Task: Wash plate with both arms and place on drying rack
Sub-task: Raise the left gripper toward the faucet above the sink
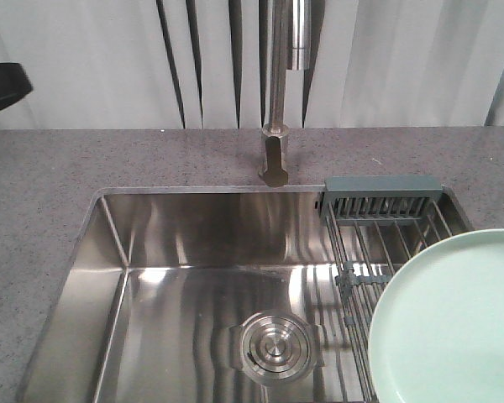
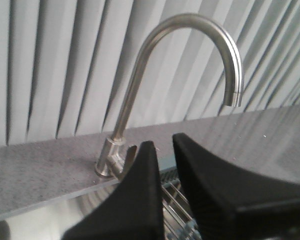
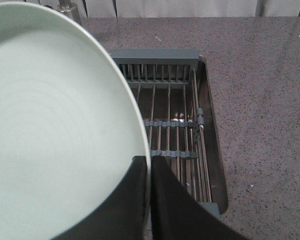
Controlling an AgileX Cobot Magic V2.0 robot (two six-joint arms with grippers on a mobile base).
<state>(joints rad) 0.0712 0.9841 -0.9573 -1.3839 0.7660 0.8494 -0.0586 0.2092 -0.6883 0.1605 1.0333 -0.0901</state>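
Observation:
The pale mint-green plate (image 1: pixel 454 319) hovers at the lower right of the front view, over the near part of the drying rack (image 1: pixel 386 218). In the right wrist view my right gripper (image 3: pixel 149 161) is shut on the rim of the plate (image 3: pixel 55 115), one finger on each side. The steel-wire rack (image 3: pixel 170 120) lies beyond and below it. My left gripper (image 2: pixel 164 144) is open with a narrow gap and nothing in it. It is raised well to the left of the faucet (image 2: pixel 190 22), with rack wires (image 2: pixel 172 197) showing between its fingers.
The rack spans the right end of the steel sink basin (image 1: pixel 193 277), which has a round drain (image 1: pixel 273 346) in its floor. The faucet (image 1: pixel 277 84) stands behind the basin on the grey speckled counter (image 1: pixel 42 185). A black shape (image 1: pixel 0 88) pokes in at the upper left edge.

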